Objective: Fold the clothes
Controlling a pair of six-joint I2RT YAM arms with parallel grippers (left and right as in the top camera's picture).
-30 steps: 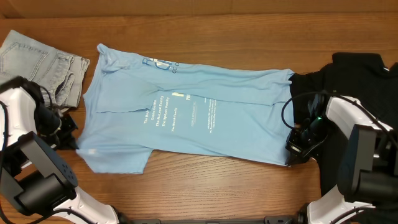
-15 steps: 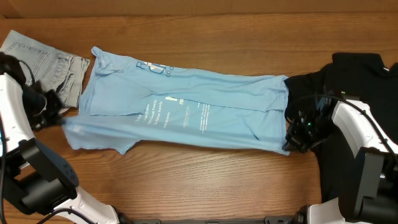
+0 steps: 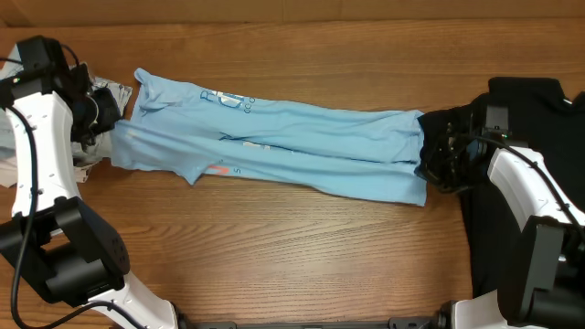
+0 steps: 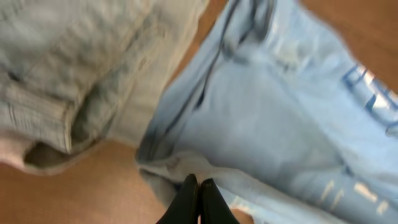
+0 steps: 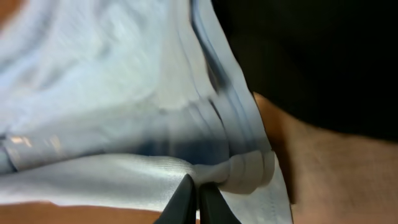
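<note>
While the left gripper (image 4: 198, 186) pinches the long sky-blue cotton T-shirt (image 3: 302, 151) at its end beside the crumpled pale denim piece (image 4: 68, 68) and the right gripper (image 5: 198, 186) pinches the end farthest from it, the lengthwise fold seems midway, and the next move calls for laying both held corners down level.

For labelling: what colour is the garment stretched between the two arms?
Sky blue, the T-shirt; clearest in the overhead view.

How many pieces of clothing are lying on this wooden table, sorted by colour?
sky-blue T-shirt, soft printed cloth, stretched out long: 1
black garment, soft cloth at the right edge: 1
pale denim piece, at the left end: 1
Total: 3
</note>
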